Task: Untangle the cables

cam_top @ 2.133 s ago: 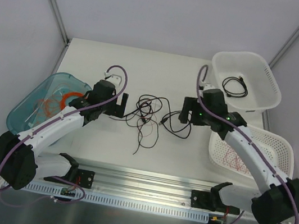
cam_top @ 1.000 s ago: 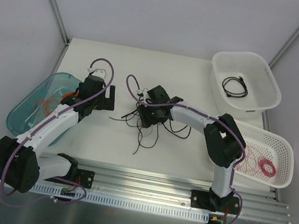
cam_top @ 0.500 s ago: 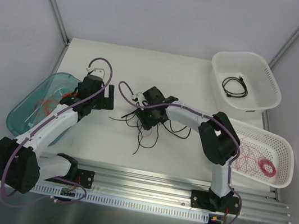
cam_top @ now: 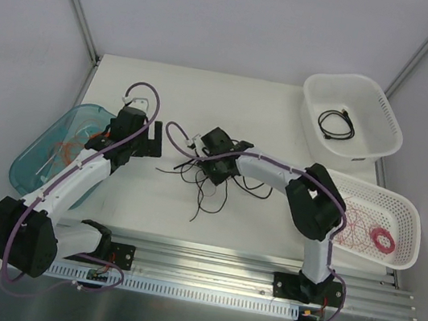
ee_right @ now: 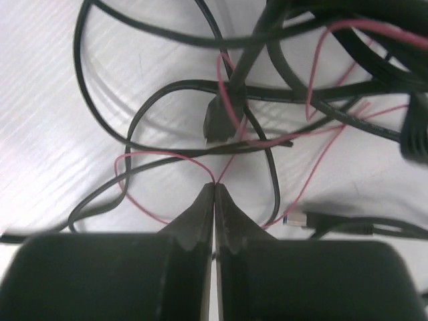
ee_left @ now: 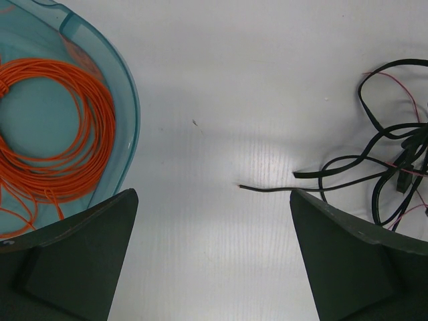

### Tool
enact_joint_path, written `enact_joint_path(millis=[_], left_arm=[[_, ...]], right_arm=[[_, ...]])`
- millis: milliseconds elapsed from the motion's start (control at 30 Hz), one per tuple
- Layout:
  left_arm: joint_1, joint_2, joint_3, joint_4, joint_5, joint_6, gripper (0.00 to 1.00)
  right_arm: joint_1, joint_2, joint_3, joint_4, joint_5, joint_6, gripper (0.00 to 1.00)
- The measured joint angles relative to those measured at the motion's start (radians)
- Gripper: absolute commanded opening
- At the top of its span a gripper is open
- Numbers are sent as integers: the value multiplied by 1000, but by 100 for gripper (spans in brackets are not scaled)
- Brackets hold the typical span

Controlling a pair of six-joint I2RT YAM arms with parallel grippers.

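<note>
Loose tangle of thin black and pink-red cables (cam_top: 209,178) lies mid-table: light and limp, likely to drag as one clump, so take a single strand. The right gripper (ee_right: 214,190), pressed together, pinches a hair-thin pink-red wire (ee_right: 160,157). The left gripper (ee_left: 210,194) is spread wide just left of the tangle, by the translucent teal plastic tub (ee_left: 130,114)

Cables (cam_top: 209,178): mostly black, w/ a few thin pink-red ones. Table (cam_top: 207,102): plain white. Tub (cam_top: 31,160): see-thru blue-green, w/ a bright orange coil (ee_left: 47,127) in it. Far basket (cam_top: 392,115) & near basket (cam_top: 406,232): white, the near one w/ rows of little holes. Spool (cam_top: 383,239): pink-red.
</note>
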Motion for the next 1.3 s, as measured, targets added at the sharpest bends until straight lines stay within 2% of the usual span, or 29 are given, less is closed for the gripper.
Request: enact_joint_path(millis=[200, 467, 733, 1067, 1300], left_arm=[[0, -1, 0, 0, 0, 0, 99], [0, -10, 0, 0, 3, 0, 99], [0, -11, 0, 0, 3, 0, 99], [0, -11, 0, 0, 4, 0, 99], [0, -11, 0, 0, 22, 0, 99]], right_arm=[[3, -167, 12, -86, 4, 8, 1], [3, -407, 298, -166, 33, 14, 1], [3, -606, 456, -94, 22, 51, 1], [4, -769, 440, 122, -29, 126, 1], [5, -911, 186, 130, 20, 168, 1]])
